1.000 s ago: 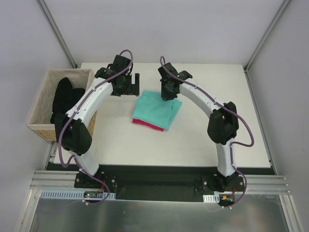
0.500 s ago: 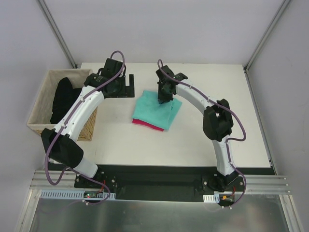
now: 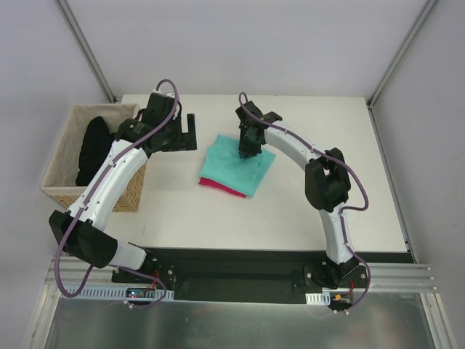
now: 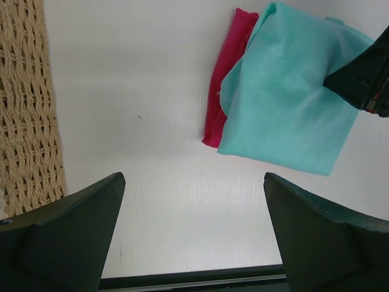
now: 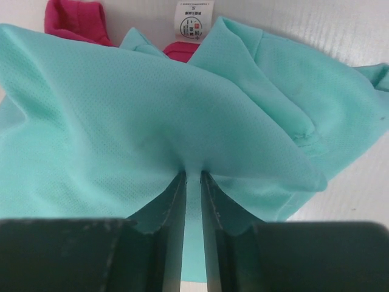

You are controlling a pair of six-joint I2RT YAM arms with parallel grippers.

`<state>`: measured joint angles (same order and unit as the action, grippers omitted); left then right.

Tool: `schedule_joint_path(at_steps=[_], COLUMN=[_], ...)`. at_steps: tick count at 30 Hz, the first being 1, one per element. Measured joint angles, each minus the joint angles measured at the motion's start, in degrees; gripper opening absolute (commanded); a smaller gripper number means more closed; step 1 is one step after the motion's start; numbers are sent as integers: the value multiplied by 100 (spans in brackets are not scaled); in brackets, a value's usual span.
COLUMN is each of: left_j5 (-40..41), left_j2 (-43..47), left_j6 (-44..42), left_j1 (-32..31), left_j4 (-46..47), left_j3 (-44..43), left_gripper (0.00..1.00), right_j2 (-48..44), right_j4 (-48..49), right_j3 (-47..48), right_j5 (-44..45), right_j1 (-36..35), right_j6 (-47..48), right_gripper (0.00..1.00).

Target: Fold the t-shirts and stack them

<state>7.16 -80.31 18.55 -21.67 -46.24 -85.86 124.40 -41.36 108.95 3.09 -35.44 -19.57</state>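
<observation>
The teal t-shirt point(image 3: 234, 166) lies folded on top of the pink t-shirt point(image 3: 224, 187) in the middle of the table, the pink edge showing at the near left. My right gripper point(image 3: 245, 151) is down on the teal shirt's far edge. In the right wrist view its jaws point(image 5: 193, 173) are nearly together, over the teal cloth point(image 5: 121, 97) with nothing pinched between them; pink cloth point(image 5: 76, 21) and a white neck label point(image 5: 194, 18) show beyond. My left gripper point(image 3: 190, 129) stands open and empty above bare table, left of the stack point(image 4: 285, 103).
A wicker basket point(image 3: 62, 190) holding a black garment point(image 3: 94, 145) stands at the table's left edge, close under the left arm; its woven wall point(image 4: 30, 109) fills the left of the left wrist view. Bare white table lies near and right of the stack.
The left arm has drawn back to the left, away from the shirts and toward the basket, its jaws staying wide. The right gripper has stayed on the teal shirt.
</observation>
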Motion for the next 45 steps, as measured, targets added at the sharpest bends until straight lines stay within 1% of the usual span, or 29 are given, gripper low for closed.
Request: schedule_joint_path(at_steps=[6,9,10,11,14,22,29,32,34,35,36,37,42,45], left_j5=[-7,-13,-17,-24,-24,50,83,76,37,-13,-66,-122,-354,-367], left_j2=[-7,-4,-4,-2,37,527,647,557,374,256,153,9,-651,-898], left_j6=[-2,-2,-4,-4,-7,-11,-11,-9,-7,2,22,-17,-50,-92], left_j1=[-2,-2,-2,-2,-2,-2,-2,-2,-2,0,-2,-2,-2,4], left_j4=[-2,2,4,2,13,2,17,4,61,107,140,210,424,527], left_j3=[0,0,0,2,33,229,315,426,483,529,564,614,667,651], left_gripper=[99,99,99,99,99,99,99,95,65,43,28,0,0,0], right_j2=[-48,-192,-232,-271,-299,-225,70,61,35,9,-26,-72,-505,-903], right_j4=[-332,-396,-435,-455,-461,-562,-551,-531,-507,-514,-516,-518,-535,-538], right_j3=[531,649,688,748,870,872,844,750,660,605,560,522,450,442], right_j5=[361,485,520,555,629,638,527,651,726,745,765,802,1049,1386], right_j1=[-13,-52,-79,-127,-356,-1193,-1211,-1150,-1097,-1045,-984,-887,-319,26], right_j6=[57,127,160,192,293,514,557,557,560,564,570,577,776,920], right_gripper=[24,13,3,1,1,1,1,1,1,1,1,1,1,1])
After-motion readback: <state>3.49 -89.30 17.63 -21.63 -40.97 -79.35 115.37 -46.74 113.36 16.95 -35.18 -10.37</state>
